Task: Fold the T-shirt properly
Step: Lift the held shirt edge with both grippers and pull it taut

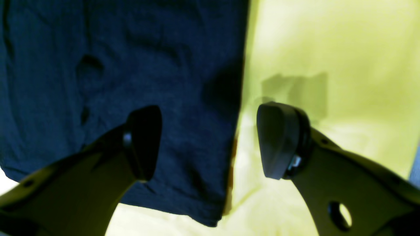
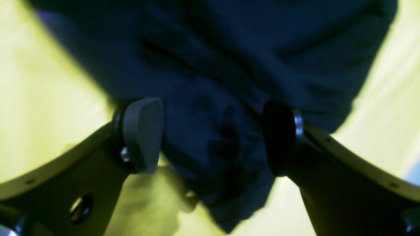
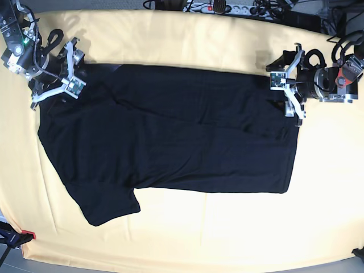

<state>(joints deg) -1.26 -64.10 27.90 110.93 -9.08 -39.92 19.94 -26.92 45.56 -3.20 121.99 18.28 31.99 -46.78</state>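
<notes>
We see the black T-shirt (image 3: pixel 170 131) lying spread mostly flat on the pale yellow tablecloth (image 3: pixel 227 227), plain side up, its long axis running left to right across the middle of the table in the base view, shifted a bit toward the far edge. One short sleeve (image 3: pixel 105 202) sticks out toward the near-left corner; the straight hem (image 3: pixel 291 142) faces the right edge. The left gripper (image 3: pixel 291 88) sits at the far-right corner of the shirt, fingers spread apart, straddling the shirt's edge: in its wrist view one pad (image 1: pixel 144 141) is over the dark cloth and the other pad (image 1: pixel 275 141) over bare tablecloth, with the cloth edge (image 1: pixel 238 131) running between them. The pads don't touch the fabric. The right gripper (image 3: pixel 61 77) is at the far-left corner of the shirt, near the table's far-left corner, fingers also spread; its wrist view shows a bunched, wrinkled fold of the shirt (image 2: pixel 223 141) between the two pads, not pinched. That view is blurry. A power strip and cables (image 3: pixel 227 8) lie beyond the far edge.
</notes>
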